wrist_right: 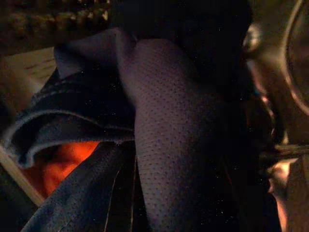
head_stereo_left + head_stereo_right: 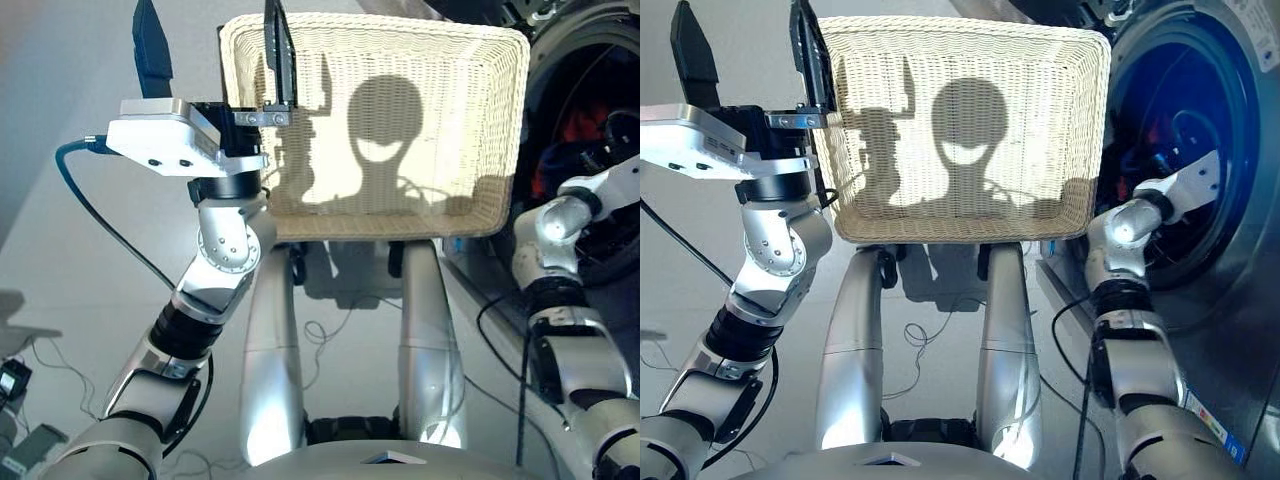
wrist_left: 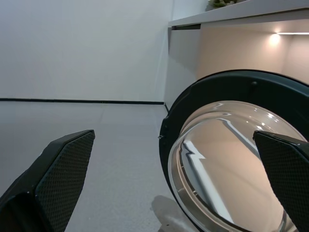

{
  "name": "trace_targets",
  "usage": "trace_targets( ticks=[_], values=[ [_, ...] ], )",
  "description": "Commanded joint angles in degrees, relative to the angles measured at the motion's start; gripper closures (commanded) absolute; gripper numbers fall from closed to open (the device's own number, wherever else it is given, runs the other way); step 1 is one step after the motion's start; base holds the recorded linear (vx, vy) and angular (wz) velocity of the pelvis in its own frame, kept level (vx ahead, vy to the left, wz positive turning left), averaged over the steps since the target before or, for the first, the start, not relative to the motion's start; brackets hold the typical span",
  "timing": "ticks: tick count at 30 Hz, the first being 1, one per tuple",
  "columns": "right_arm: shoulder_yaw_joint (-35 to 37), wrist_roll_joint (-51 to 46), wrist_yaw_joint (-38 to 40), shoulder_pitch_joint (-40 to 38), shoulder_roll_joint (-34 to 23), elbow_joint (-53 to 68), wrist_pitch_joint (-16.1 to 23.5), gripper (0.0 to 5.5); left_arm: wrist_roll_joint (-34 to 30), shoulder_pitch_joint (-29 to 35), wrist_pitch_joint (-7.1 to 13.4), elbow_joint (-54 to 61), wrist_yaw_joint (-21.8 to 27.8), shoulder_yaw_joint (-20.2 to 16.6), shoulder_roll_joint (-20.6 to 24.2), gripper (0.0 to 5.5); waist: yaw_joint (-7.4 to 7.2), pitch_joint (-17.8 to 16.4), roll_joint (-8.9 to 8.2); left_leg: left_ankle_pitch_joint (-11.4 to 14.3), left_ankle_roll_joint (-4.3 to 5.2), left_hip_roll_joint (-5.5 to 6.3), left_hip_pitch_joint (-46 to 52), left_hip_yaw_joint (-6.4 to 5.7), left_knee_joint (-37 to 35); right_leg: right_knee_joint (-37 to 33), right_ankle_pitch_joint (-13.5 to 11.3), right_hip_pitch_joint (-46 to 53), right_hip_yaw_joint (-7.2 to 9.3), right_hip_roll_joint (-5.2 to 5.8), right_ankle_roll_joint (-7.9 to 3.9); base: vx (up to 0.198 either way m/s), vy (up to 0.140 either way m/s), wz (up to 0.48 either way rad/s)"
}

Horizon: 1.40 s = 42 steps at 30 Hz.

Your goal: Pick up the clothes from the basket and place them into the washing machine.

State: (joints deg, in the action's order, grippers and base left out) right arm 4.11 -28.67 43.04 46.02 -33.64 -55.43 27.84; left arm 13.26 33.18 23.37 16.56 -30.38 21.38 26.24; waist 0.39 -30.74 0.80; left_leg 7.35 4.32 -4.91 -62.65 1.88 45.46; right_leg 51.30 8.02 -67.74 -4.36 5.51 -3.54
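Clothes are seen inside the drum of the washing machine (image 2: 1200, 150), whose round porthole opens just right of the basket (image 2: 400, 120). Through the porthole a patch of coral-red garment (image 2: 578, 128) is visible in the left eye view, deep in the dark drum. The right arm is reached into the opening, and its gripper is hidden inside the drum in the head views. In the right wrist view a navy blue garment (image 1: 164, 145) of perforated mesh fills most of the picture, pressed close against the camera, with orange-red cloth showing beneath a folded hem. Whether the right gripper is clenched or released cannot be told, since its fingers are covered by the fabric. The pale wicker basket is seen with bare weave across its floor. The left gripper (image 2: 215, 50) is held upright at the basket's left edge, its two black fingers spread wide apart with nothing between them. In the left wrist view the black-rimmed glass door (image 3: 231, 159) is seen beyond those spread fingers.
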Motion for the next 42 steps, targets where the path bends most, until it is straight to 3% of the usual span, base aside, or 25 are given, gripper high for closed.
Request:
trace_targets(
  ticks=[1, 5, 13, 14, 15, 21, 26, 32, 35, 42],
  values=[
    [-1.4, -6.3, -2.1, 4.8, -9.0, -5.2, 0.7, 5.5, 1.0, 1.8, 4.0, 7.1, 1.2, 0.7, 1.6, 0.0, 0.14, 0.9, 1.51, 4.8, -1.83, 0.6, 1.2, 1.91, 3.5, -1.8, 0.8, 3.4, 1.58, 0.26, -1.48, 0.0, 0.0, 0.0],
    [-1.5, -13.0, -4.6, 8.7, -13.0, -10.7, 0.7, 5.5, 1.7, 1.9, 3.5, 7.8, 1.6, 1.1, 2.3, 0.0, 0.43, 0.9, 1.69, 4.8, -1.66, 0.53, 1.3, 2.01, 3.6, -1.8, 0.8, 3.7, 1.55, 0.39, -1.46, 0.0, 0.0, 0.0],
    [-3.1, -14.0, -6.1, 10.1, -16.3, -11.6, 0.6, 5.5, 1.2, 2.3, 3.5, 7.7, 1.7, 0.6, 3.1, 0.0, 0.29, 0.9, 1.58, 4.2, -1.64, 0.61, 1.3, 1.91, 3.3, -2.1, 0.2, 3.6, 1.46, 0.41, -1.46, 0.0, 0.0, 0.0],
    [-3.2, -13.6, -5.8, 10.1, -16.5, -11.7, 0.6, 3.69, 1.2, 2.2, 3.5, 7.9, 1.7, 0.5, 3.1, 0.0, 0.33, 0.9, 1.63, 4.8, -1.58, 0.58, 1.7, 1.88, 3.5, -1.7, 0.8, 3.9, 1.45, 0.43, -1.48, 0.0, 0.0, 0.0],
    [-3.2, -13.6, -5.8, 10.1, -16.5, -11.7, 0.6, 0.0, 1.2, 2.2, 3.5, 7.9, 1.7, 0.5, 3.2, 0.0, 0.31, 0.9, 1.63, 4.7, -1.59, 0.59, 1.6, 1.88, 3.4, -1.8, 0.7, 3.9, 1.44, 0.44, -1.48, 0.0, 0.0, 0.0],
    [-2.7, -12.8, -5.3, 9.2, -15.1, -11.1, 0.6, 0.0, 1.4, 2.2, 3.6, 7.9, 1.9, 0.5, 3.1, 0.0, 0.26, 0.9, 1.72, 4.1, -1.81, 0.63, 1.5, 1.95, 3.2, -2.1, 0.1, 3.8, 1.48, 0.42, -1.37, 0.0, 0.0, 0.0],
    [-4.0, -10.8, -6.9, 5.6, -9.7, -6.7, 0.7, 0.0, 1.7, 2.2, 3.6, 7.5, 1.9, 0.2, 2.1, 0.0, 0.04, 0.9, 1.6, 4.4, -1.97, 0.58, 2.2, 2.23, 2.6, -2.3, 0.4, 4.2, 1.34, 0.2, -1.38, 0.0, 0.0, 0.0],
    [-8.1, -2.5, -8.6, -6.4, 3.9, 15.0, 1.9, 0.0, 1.1, 1.9, 2.6, 6.6, 1.8, -0.5, -0.1, 0.0, -1.22, 0.9, 0.3, 4.0, -2.21, 0.36, 2.4, 2.31, 2.4, -2.9, 0.4, 4.8, 1.35, -0.28, -1.0, 0.0, 0.0, 0.0],
    [-13.0, 2.8, -11.6, -12.2, 8.8, 23.5, 0.5, 0.0, 1.1, 1.7, 2.4, 6.0, 2.0, -0.6, -0.7, 0.0, -1.52, 0.9, -0.12, 3.8, -2.34, 0.39, 2.6, 2.31, 2.2, -3.2, 0.2, 5.0, 1.26, -0.28, -0.97, 0.0, 0.0, 0.0],
    [-24.6, 7.4, -22.6, -18.6, 10.0, 37.3, 0.3, 0.0, 1.1, -0.1, 2.4, 4.3, 3.6, -0.6, -0.2, 0.0, -1.84, 0.9, -0.69, 2.9, -2.22, 0.44, 5.1, 1.98, 0.9, -3.8, -0.1, 7.3, 1.44, -0.38, -0.9, 0.0, 0.0, 0.0]
  ],
)
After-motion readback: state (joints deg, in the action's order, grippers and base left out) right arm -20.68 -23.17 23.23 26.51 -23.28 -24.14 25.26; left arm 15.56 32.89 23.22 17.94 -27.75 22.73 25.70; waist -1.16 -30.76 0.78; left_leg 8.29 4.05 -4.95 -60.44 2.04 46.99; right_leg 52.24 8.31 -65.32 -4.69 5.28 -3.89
